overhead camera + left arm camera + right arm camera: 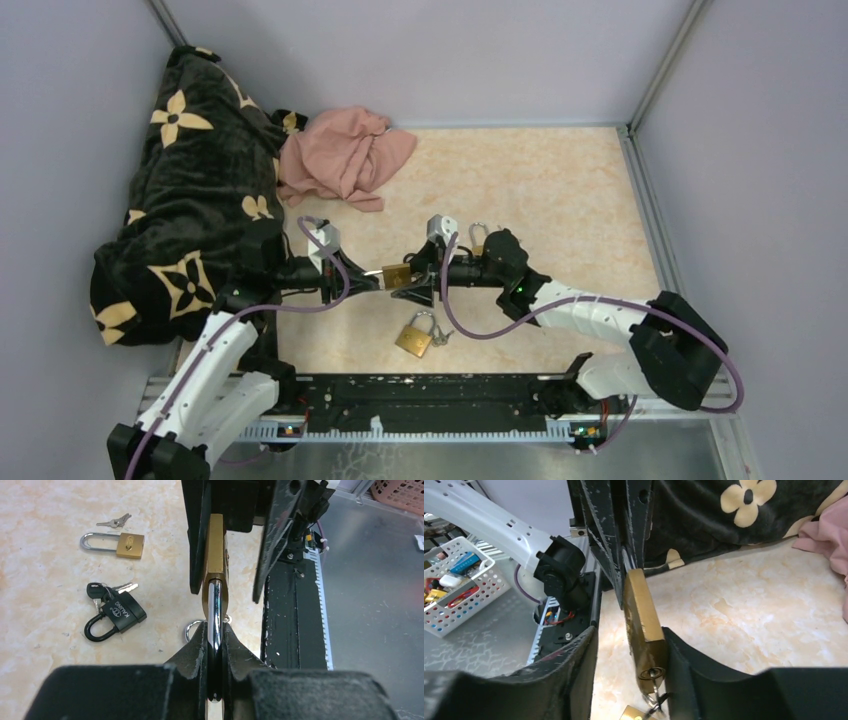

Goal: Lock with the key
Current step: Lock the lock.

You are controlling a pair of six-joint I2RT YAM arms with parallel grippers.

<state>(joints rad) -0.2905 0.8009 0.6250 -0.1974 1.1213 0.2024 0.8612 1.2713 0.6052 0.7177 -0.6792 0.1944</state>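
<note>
Beige marbled tabletop, grey walls around: 2 robot arms hold a brass padlock in mid-air between them, above the table's near half. The left gripper is clamped on the padlock's bright steel shackle. The right gripper straddles the dull gold body with its jaws apart, 1 finger against the brass and a gap at the other. A key ring hangs at the keyhole end. On the table lie a long-shackle padlock and a black padlock.
</note>
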